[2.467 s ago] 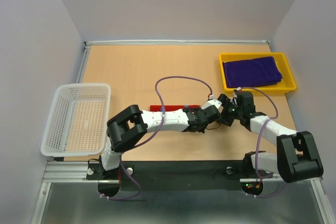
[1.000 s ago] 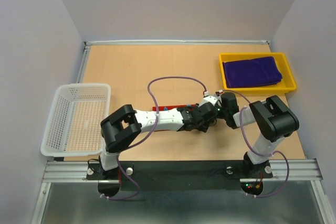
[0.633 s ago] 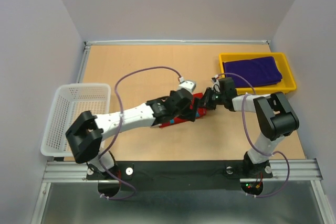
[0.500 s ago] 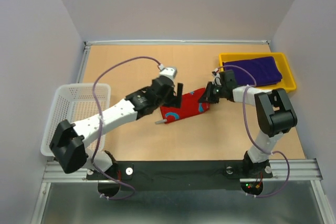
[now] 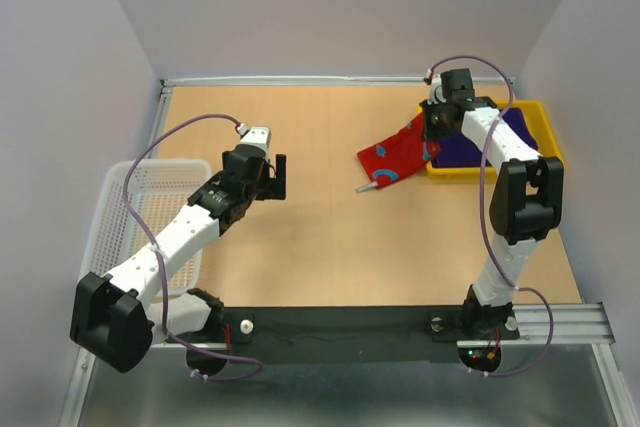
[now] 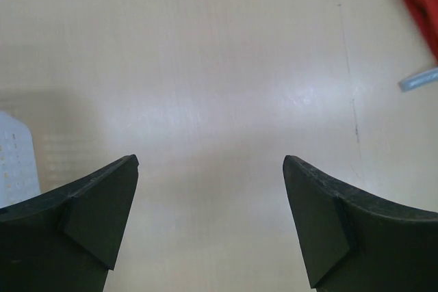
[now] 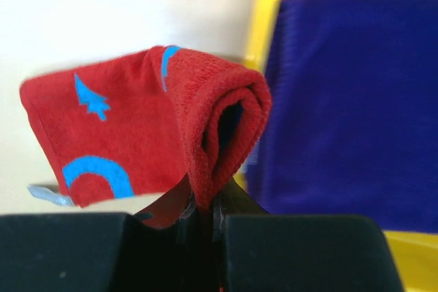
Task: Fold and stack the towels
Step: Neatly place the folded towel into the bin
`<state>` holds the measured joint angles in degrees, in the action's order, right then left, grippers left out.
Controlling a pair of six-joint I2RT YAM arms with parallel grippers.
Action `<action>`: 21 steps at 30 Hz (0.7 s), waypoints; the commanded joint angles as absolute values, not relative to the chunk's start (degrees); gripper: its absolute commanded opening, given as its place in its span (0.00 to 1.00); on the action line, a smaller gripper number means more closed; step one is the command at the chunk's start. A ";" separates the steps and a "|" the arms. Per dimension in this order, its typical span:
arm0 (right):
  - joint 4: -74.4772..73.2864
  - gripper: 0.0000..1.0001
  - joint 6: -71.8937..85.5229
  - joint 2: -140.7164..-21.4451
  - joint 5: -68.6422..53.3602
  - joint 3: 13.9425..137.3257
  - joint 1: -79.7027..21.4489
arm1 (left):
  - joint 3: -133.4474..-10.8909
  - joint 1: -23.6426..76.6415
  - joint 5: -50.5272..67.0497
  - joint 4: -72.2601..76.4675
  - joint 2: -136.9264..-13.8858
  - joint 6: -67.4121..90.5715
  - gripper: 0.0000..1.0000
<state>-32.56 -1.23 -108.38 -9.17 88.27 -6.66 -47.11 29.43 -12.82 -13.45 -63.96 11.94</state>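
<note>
Left claw released, pulled back left. Right claw alone grasps folded red towel, carried to yellow tray; stacking on purple towel likely next.

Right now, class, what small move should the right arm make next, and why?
Probably move over the deep purple towel in the yellow plastic tray and lower: the right fingers pinch the folded red cloth towel with light-blue marks at the tray's edge.

Red towel, light-blue marks: folded, held aloft, slanting beside tray rim. Purple towel: folded flat inside tray.
</note>
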 commanded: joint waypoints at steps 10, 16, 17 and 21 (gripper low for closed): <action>-39.46 0.01 -14.06 -111.09 8.78 101.51 1.66 | -46.58 27.16 -21.18 -8.96 -64.07 10.20 0.99; -38.50 0.00 -17.75 -111.27 9.13 103.09 5.27 | -46.58 26.63 -21.71 -8.53 -65.47 10.11 0.99; -38.32 0.01 -17.93 -111.53 9.14 103.79 5.62 | -46.76 26.46 -21.80 -8.44 -66.09 10.19 0.99; -37.71 0.00 -18.37 -112.15 9.14 105.29 7.12 | -46.76 26.10 -21.80 -8.09 -66.45 10.28 0.99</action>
<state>-39.22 -16.23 -111.26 7.40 100.92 6.04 -46.94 26.63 -20.14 -10.35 -66.30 10.76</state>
